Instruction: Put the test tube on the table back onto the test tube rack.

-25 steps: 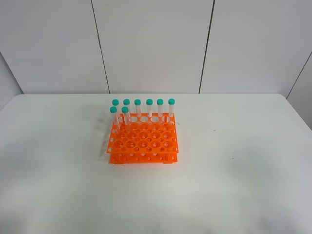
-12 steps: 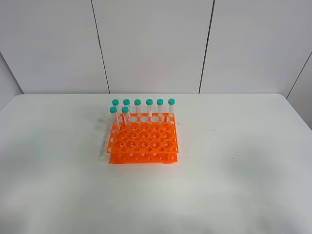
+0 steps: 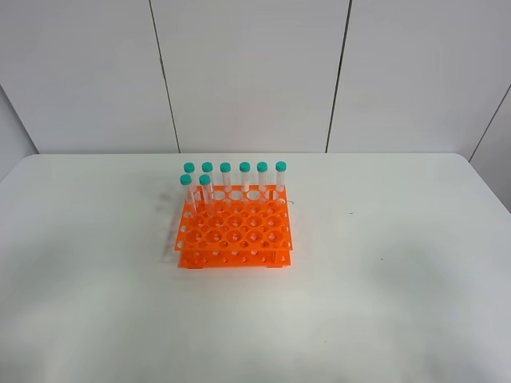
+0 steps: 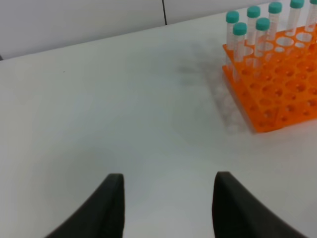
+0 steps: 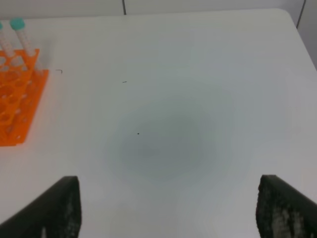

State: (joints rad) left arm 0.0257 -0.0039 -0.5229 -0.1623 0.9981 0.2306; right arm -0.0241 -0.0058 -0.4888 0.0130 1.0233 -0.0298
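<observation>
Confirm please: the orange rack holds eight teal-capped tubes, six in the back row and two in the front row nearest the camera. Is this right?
One detail is wrong. The two extra tubes do not stand in the front row; they stand in the second row, directly before the back six, at the left end of the test tube rack. The front rows are empty. The exterior high view shows this.

The test tube rack (image 3: 234,228) stands mid-table (image 3: 383,303), eight tubes (image 3: 226,177) upright in its rear rows.

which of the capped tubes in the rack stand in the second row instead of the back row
The two tubes at the rack's left end, and; they stand one row nearer the camera than the other six, capped tops lower in the overhead view.
</observation>
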